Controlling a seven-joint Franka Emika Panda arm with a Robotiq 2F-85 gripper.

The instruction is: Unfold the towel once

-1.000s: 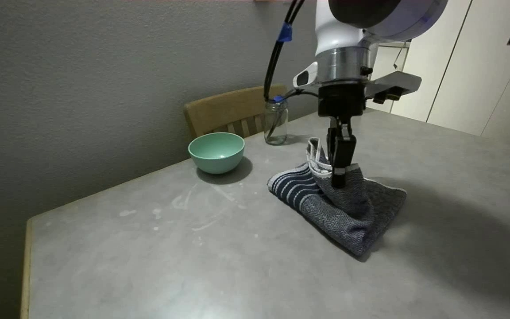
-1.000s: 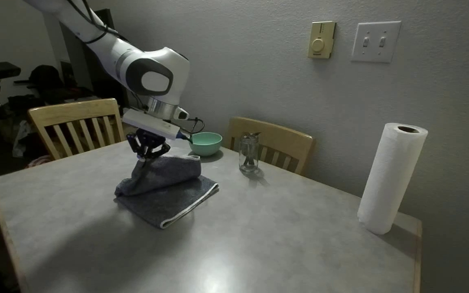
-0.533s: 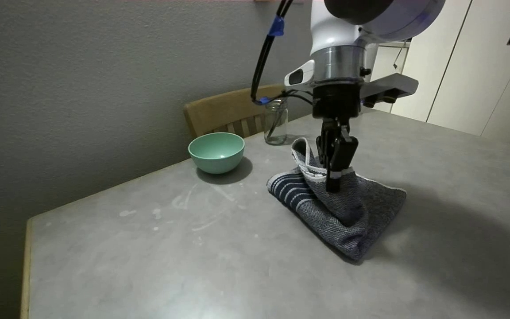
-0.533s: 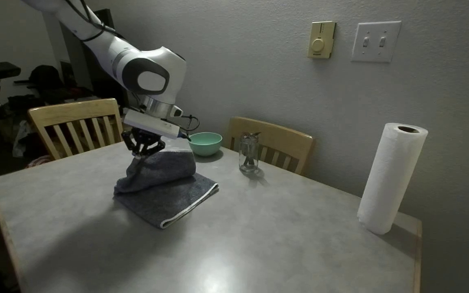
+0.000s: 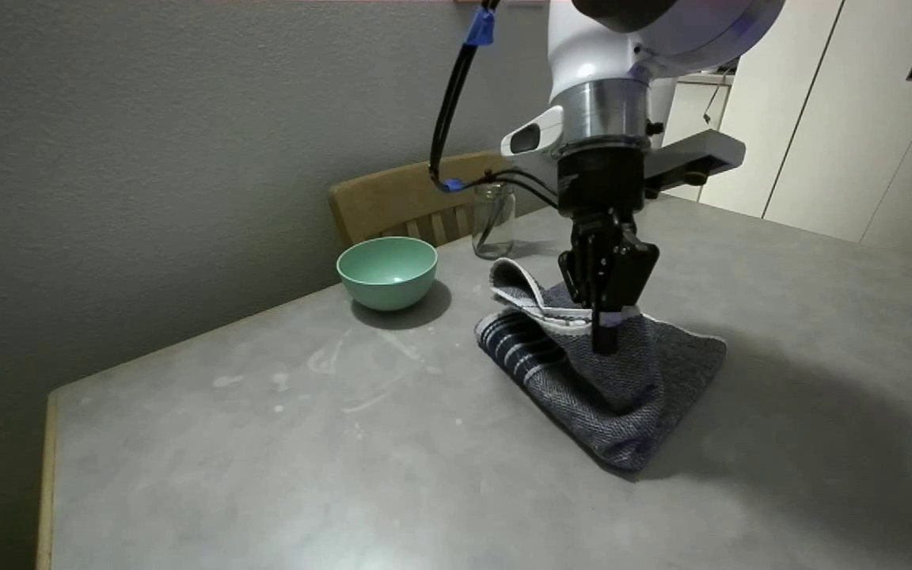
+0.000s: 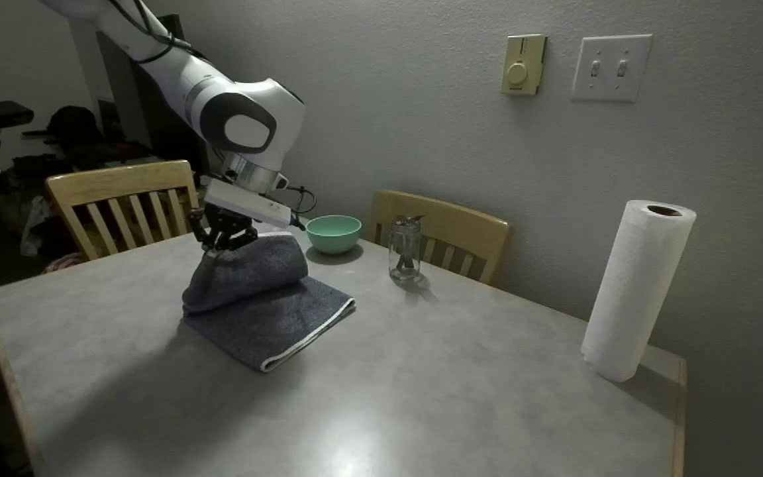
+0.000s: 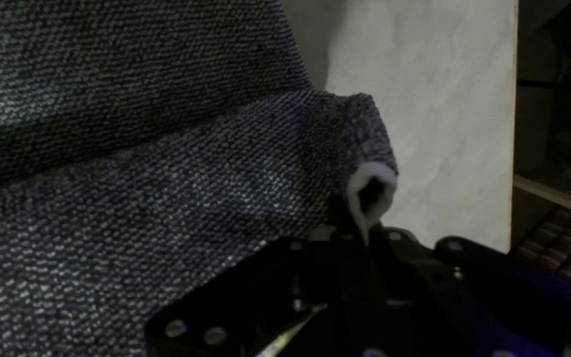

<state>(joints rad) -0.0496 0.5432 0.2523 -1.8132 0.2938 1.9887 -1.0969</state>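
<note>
The dark blue-grey towel (image 5: 682, 356) lies folded on the table, with dark stripes at one corner and a pale hem. Its upper layer is lifted and bent over, which also shows in an exterior view (image 6: 249, 268). My gripper (image 5: 605, 336) is shut on the hemmed edge of that layer; it also shows in an exterior view (image 6: 214, 250). In the wrist view the gripper (image 7: 362, 238) pinches the white hem, which makes a small loop just beyond the fingertips. The towel (image 7: 142, 238) fills the left side there. The lower layer lies flat on the table.
A green bowl (image 5: 387, 269) and a glass jar (image 5: 494, 222) stand near the wall side of the table (image 5: 266, 475). A paper towel roll (image 6: 640, 291) stands at the table's far end. Wooden chairs (image 6: 123, 179) stand at the table edges.
My gripper has moved a little, leftward in an exterior view, with the towel edge held. The raised flap has shifted with it, and its loose hemmed corner has drooped out toward the bowl.
</note>
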